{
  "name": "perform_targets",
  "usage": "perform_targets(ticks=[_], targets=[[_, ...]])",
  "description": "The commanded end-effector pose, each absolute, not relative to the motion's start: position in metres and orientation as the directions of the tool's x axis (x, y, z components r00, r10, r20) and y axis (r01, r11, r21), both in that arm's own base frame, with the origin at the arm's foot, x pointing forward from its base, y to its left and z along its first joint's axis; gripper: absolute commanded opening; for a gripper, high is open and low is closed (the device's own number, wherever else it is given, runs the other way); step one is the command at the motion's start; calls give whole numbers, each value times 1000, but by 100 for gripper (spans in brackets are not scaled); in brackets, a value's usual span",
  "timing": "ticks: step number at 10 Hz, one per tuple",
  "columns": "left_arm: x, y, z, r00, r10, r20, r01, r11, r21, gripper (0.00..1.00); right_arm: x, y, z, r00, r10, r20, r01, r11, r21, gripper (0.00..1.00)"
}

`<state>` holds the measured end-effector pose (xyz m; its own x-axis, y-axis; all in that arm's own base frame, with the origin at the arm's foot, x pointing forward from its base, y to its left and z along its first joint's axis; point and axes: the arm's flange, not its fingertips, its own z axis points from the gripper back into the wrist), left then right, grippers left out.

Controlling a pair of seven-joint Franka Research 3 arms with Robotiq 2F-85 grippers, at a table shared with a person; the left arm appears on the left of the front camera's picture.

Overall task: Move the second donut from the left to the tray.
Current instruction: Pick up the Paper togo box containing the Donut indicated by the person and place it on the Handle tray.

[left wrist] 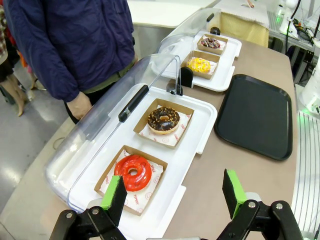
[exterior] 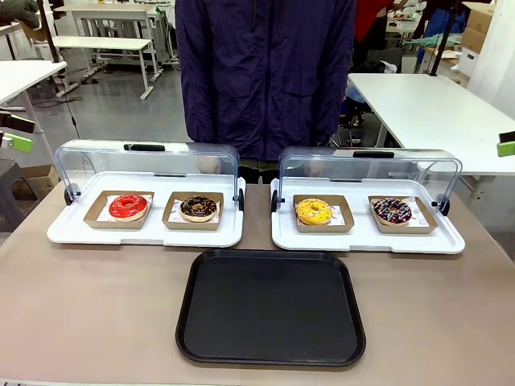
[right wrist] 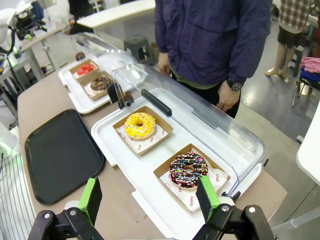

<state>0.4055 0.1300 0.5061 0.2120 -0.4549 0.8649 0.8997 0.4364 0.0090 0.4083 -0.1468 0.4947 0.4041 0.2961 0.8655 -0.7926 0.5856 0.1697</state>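
Note:
The second donut from the left point(exterior: 198, 207) point(left wrist: 163, 120) point(right wrist: 101, 83) has dark chocolate glaze with tan bits and sits in a brown cardboard dish on the left white tray, whose clear lid is raised. The black tray point(exterior: 271, 306) point(left wrist: 255, 114) point(right wrist: 60, 152) lies at the table's near middle with nothing on it. My left gripper point(left wrist: 173, 195) is open, hovering high off to the left of the left white tray. My right gripper point(right wrist: 150, 197) is open high off to the right of the right white tray.
A yellow donut point(exterior: 313, 211) point(right wrist: 140, 125) sits beside the sprinkled one on the right white tray point(exterior: 451, 241). Both clear lids point(exterior: 149, 161) stand raised toward the far side. A person in a dark blue jacket point(exterior: 265, 72) stands at the far edge, hands hanging down.

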Motion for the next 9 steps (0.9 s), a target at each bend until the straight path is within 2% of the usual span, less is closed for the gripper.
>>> perform_targets(ticks=[1,9], targets=[[405,129,508,204,-450,869,902,432,11,100,409,-146,496,399,294,869,-795,583,168,100],[405,129,508,204,-450,869,902,432,11,100,409,-146,496,399,294,869,-795,583,168,100]])
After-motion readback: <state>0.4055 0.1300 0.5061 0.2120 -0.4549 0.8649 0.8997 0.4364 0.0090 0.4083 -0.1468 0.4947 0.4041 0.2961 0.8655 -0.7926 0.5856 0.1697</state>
